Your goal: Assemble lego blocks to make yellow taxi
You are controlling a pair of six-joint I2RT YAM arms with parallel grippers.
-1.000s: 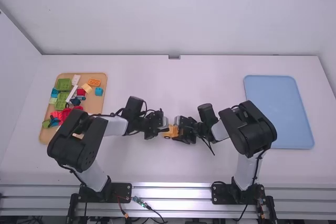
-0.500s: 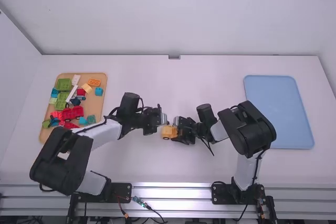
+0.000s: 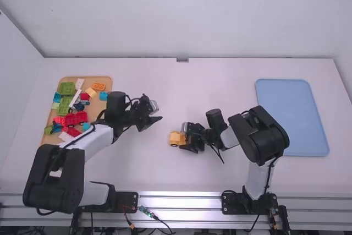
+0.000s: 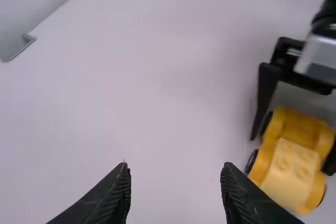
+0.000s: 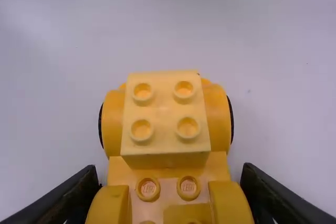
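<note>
Clock centred on the yellow car chassis (image 3: 175, 138), 12 = away from arm bases. Chassis is set mid-table, clamped across its sides by the right gripper (image 5: 170, 181). Four-stud yellow block (image 5: 165, 114) is mounted on it, apparently square; full seating can't be confirmed. Bare studs are left next to it. Left gripper (image 4: 176, 166) is at 11 o'clock, fingers spread, nothing held.

Step in hand, as judged: next part to be fetched. Loose yellow block (image 3: 91, 92) is the likely pick, at 10 o'clock in the wooden tray (image 3: 46, 142). Should be taken straight down by its flat sides, studs kept up, neighbours not dragged. Chassis should be kept pinned so wheels can't roll. Studs to be lined up before any push; force to be applied vertically, over the joint. If pressed off-axis, chassis may be tipped or twisted in the grip.
</note>
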